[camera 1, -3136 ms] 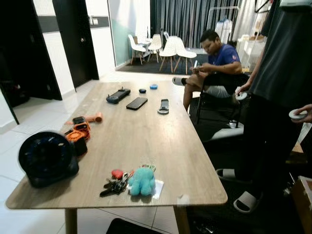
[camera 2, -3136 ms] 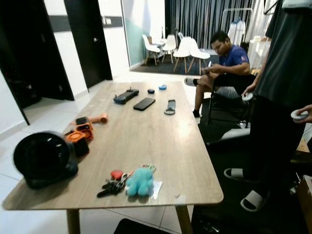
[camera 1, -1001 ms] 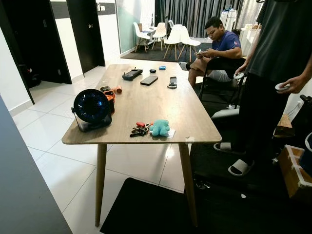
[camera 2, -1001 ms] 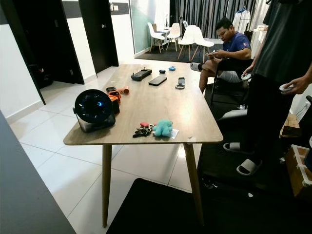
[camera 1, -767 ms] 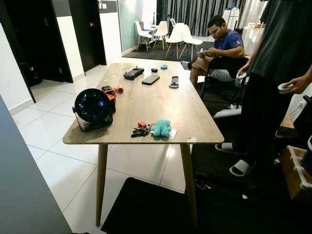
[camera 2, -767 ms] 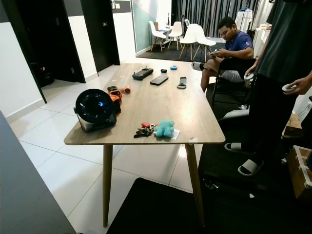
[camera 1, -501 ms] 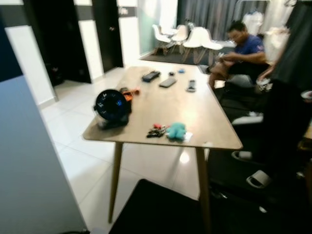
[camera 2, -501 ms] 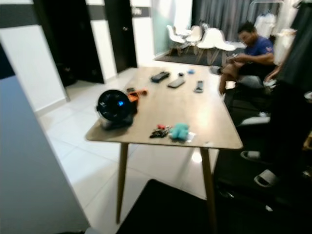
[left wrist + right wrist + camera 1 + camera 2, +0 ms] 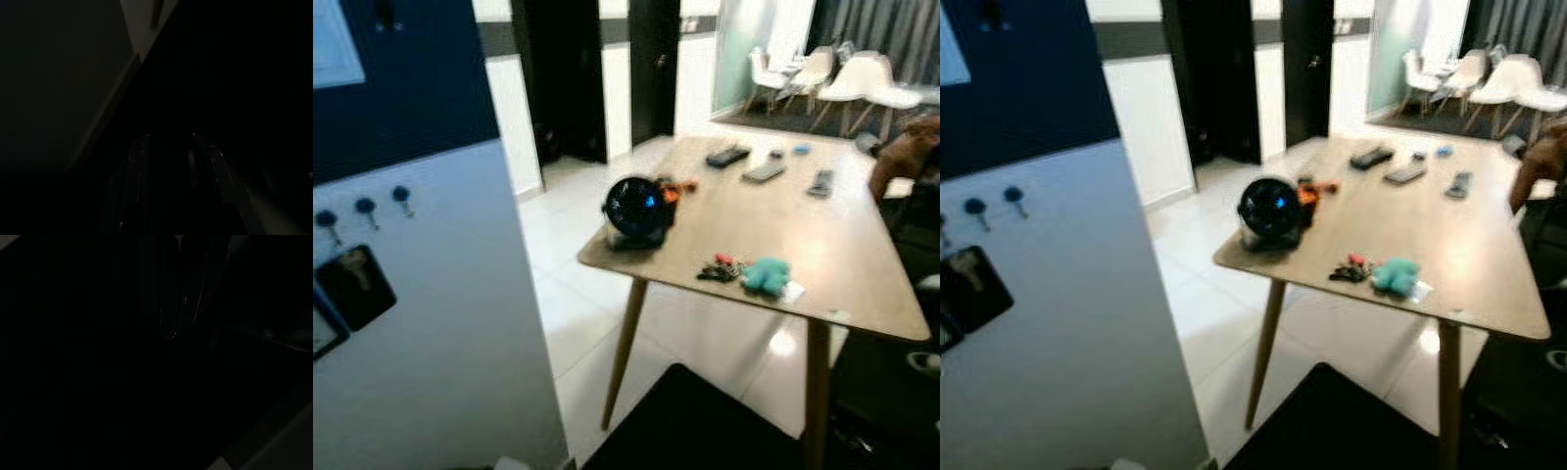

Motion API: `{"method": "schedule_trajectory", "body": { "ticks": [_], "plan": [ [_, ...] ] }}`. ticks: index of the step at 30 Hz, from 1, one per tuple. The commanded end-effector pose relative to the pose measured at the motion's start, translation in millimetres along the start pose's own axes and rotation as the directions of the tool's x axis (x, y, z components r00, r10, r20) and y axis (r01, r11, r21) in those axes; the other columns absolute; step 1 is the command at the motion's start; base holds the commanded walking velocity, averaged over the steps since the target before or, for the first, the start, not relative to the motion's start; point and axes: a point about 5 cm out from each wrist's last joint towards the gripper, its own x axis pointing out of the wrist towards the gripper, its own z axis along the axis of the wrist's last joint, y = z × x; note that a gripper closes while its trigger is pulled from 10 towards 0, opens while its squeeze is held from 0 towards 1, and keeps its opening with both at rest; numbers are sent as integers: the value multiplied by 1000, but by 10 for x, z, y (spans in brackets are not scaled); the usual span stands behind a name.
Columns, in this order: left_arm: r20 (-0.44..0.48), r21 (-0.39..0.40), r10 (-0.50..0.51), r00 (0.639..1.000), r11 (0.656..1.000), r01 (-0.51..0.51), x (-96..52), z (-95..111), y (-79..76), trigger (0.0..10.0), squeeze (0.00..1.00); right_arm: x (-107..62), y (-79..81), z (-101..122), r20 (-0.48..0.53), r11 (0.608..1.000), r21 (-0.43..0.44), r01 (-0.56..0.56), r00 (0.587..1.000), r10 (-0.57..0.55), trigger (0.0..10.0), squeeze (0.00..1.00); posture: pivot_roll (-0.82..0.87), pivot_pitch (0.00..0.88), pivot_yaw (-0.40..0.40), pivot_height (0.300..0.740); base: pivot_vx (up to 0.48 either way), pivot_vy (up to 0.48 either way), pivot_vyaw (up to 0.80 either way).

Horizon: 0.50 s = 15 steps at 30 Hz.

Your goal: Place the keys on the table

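Note:
A bunch of keys [image 9: 717, 268] with a red tag lies near the front edge of the wooden table [image 9: 783, 211], touching nothing but the tabletop and a teal plush toy [image 9: 766, 276] right beside it. On the grey wall panel [image 9: 421, 323] at my near left, a few more keys [image 9: 362, 209] hang from hooks. The left wrist view is very dark; the left gripper [image 9: 168, 147] hangs low, its two fingers faintly outlined and apart. In the equally dark right wrist view, the right gripper [image 9: 178, 308] gives off a few glints.
A black round fan [image 9: 636, 208] stands at the table's near left corner with orange items behind it. Phones and remotes [image 9: 764, 171] lie at the far end. A black mat [image 9: 695, 421] covers the floor under the table. White chairs [image 9: 822, 73] stand beyond.
The camera has backed away and swung left, so the table sits further right and the wall panel with hanging keys has come into view. The things on the table have not moved.

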Motion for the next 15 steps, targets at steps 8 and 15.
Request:
{"method": "schedule_trajectory", "body": {
  "ticks": [8,15],
  "plan": [
    [-24,-1,44,999,999,-44,-30,-46,65,10000,0,6,48,-11,-7,1000,5,-13,1000,13,10000,0,52,39,31,740,0,0,800],
    [-54,-1,69,996,998,-69,-29,-66,89,10000,0,9,53,-7,-8,1000,5,-13,1000,13,10000,0,53,39,33,740,0,0,800]
  ]
}}
